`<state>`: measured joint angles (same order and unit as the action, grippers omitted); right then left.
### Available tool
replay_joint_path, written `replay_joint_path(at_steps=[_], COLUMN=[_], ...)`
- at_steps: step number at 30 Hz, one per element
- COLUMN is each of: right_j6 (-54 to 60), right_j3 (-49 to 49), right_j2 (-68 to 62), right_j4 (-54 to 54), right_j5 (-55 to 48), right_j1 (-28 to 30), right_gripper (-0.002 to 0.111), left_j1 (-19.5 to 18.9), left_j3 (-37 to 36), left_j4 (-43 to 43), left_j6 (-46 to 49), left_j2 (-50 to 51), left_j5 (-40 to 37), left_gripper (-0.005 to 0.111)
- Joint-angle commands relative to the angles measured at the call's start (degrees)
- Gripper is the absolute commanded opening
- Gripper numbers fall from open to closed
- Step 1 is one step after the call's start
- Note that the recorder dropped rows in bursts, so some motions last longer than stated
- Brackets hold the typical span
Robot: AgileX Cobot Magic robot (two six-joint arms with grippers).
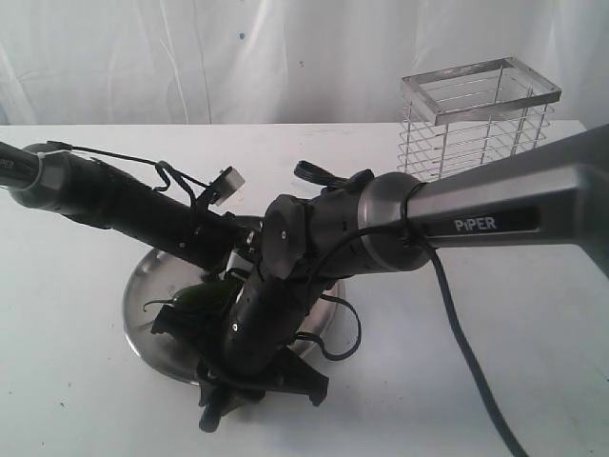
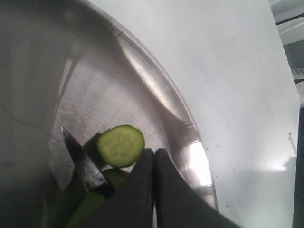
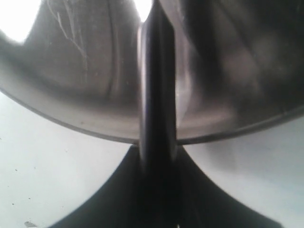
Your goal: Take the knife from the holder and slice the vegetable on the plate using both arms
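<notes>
The steel plate (image 1: 141, 297) lies left of centre on the white table. On it sits the green vegetable (image 1: 202, 297); in the left wrist view its pale round cut face (image 2: 121, 145) shows, with the dark knife blade (image 2: 81, 161) standing right beside it. My left gripper (image 2: 154, 156) is shut, nothing between its fingers, its tips right next to the cut piece. My right gripper (image 3: 157, 154) hangs low at the plate's front rim (image 3: 71, 116) and is shut on the knife (image 3: 156, 85), which runs out over the plate. The wire holder (image 1: 478, 119) stands at the back right.
Both arms cross over the plate; the right arm's grey PiPER tube (image 1: 495, 205) comes in from the right with a black cable (image 1: 466, 352) hanging to the table. White table lies around the plate, and a white curtain hangs behind.
</notes>
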<state>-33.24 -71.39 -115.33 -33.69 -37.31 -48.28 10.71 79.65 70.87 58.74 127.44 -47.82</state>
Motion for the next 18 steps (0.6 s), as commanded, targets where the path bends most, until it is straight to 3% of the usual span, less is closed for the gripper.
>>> replay_joint_path(at_steps=[1, 9, 18], right_j6=[1.6, 1.6, 1.6], right_j3=[0.1, 0.1, 0.1], right_j2=[0.2, 0.2, 0.2], right_j4=[0.1, 0.1, 0.2], right_j5=[0.5, 0.3, 0.3], right_j1=[0.3, 0.3, 0.3], right_gripper=[0.0, 0.0, 0.0], left_j1=[0.3, 0.3, 0.3], left_j3=[-0.2, -0.2, 1.2], left_j4=[0.2, -2.4, 0.7], left_j6=[-0.3, -2.6, -1.8], left_j2=[0.1, 0.0, -1.5], left_j5=[3.3, 5.4, 1.9], left_gripper=[0.0, 0.0, 0.0])
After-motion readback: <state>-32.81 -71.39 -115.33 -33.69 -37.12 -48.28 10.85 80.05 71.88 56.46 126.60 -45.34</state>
